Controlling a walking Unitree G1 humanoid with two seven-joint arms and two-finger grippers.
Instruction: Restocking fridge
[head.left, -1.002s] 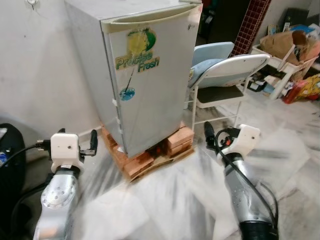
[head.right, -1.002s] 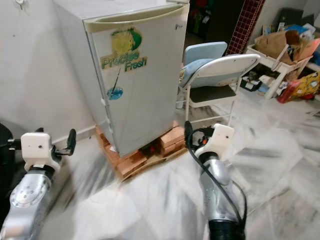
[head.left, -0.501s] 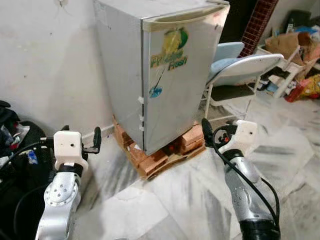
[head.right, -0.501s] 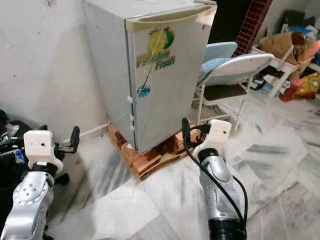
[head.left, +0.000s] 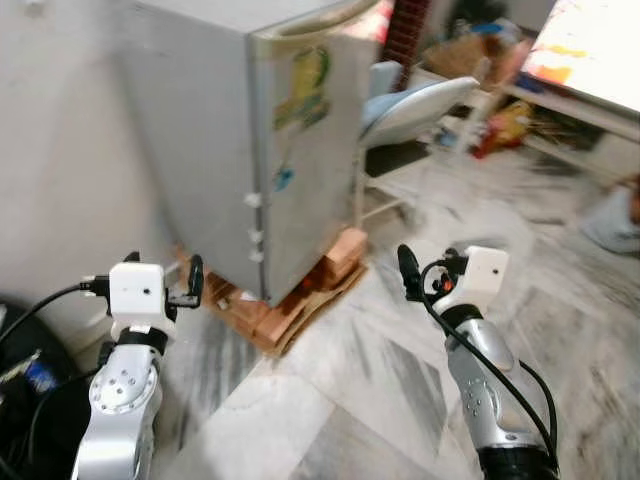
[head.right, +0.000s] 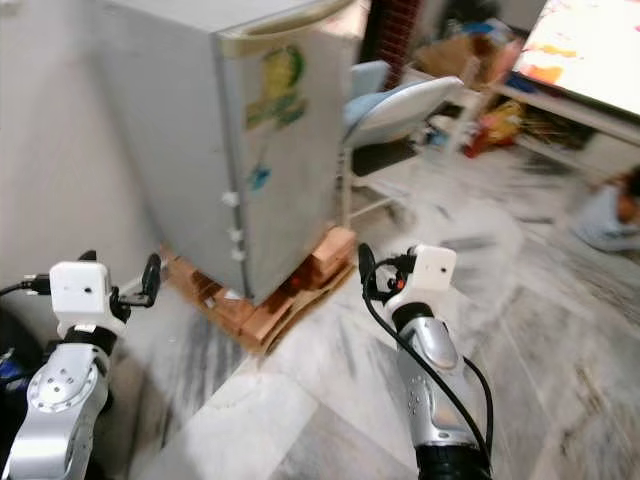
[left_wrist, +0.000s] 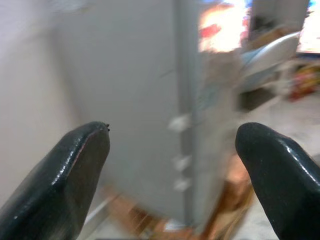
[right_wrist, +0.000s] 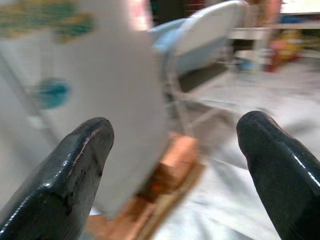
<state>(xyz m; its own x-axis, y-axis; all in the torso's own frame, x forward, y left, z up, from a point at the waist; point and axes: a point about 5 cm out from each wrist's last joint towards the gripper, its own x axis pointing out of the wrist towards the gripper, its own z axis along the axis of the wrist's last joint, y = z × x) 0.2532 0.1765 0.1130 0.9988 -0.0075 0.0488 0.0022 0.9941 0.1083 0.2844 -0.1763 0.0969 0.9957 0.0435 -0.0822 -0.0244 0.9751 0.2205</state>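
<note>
Grey fridge (head.left: 265, 150) at 11 o'clock, door closed, on bricks (head.left: 300, 295); approach step; left gripper (left_wrist: 172, 165) and right gripper (right_wrist: 172, 165) spread wide, empty; next: close in, open door

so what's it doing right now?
Nothing is held yet. The robot stands facing the fridge, whose door is shut; it sits on bricks beside a folding chair. The left tool and right tool are both open and empty, raised short of the fridge. The views are blurred.
</note>
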